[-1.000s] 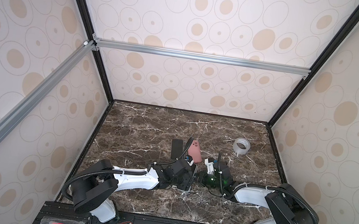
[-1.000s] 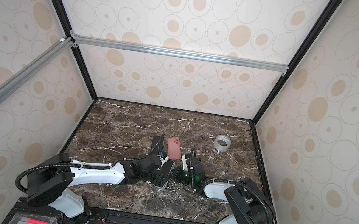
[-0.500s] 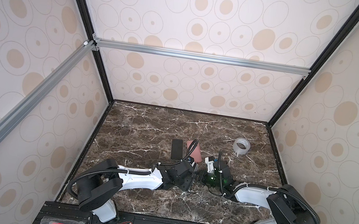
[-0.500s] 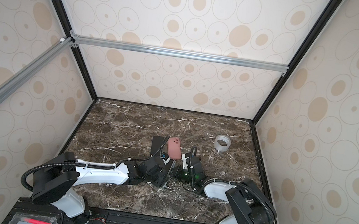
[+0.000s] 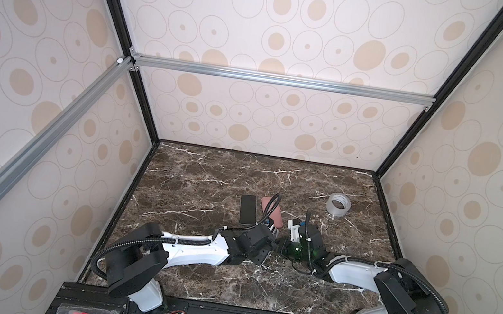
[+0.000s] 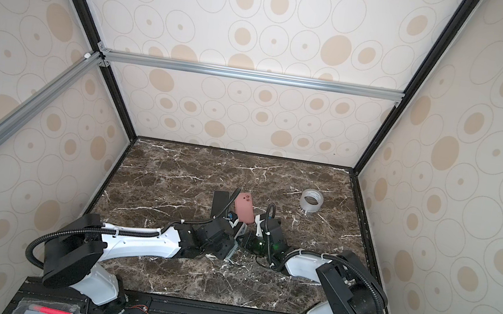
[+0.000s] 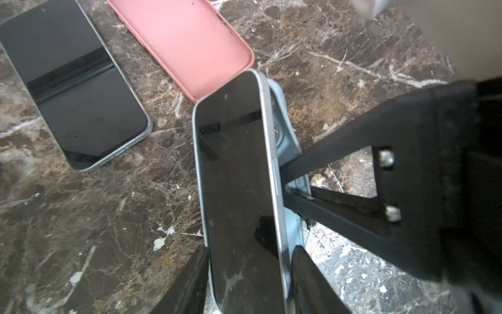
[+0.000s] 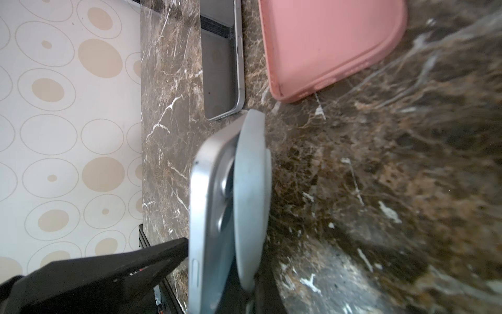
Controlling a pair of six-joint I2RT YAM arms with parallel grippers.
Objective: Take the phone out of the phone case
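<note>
A phone (image 7: 236,176) with a dark screen and a pale blue frame stands on edge, tilted, half out of its light blue phone case (image 7: 285,114). My left gripper (image 7: 248,274) is closing on the phone, one finger at each long side. My right gripper (image 8: 248,293) is shut on the phone case (image 8: 251,176), which is peeled away from the phone (image 8: 206,204) so that the camera lenses show. In both top views the left gripper (image 5: 270,235) and the right gripper (image 5: 282,247) meet at the table's middle front.
A second dark phone (image 5: 248,209) lies flat beside an empty pink case (image 5: 272,211), just behind the grippers. A roll of clear tape (image 5: 338,204) sits at the back right. The walls stand close on three sides.
My left gripper's jaws have narrowed toward the phone's sides. Both arms have stayed almost where they were.
</note>
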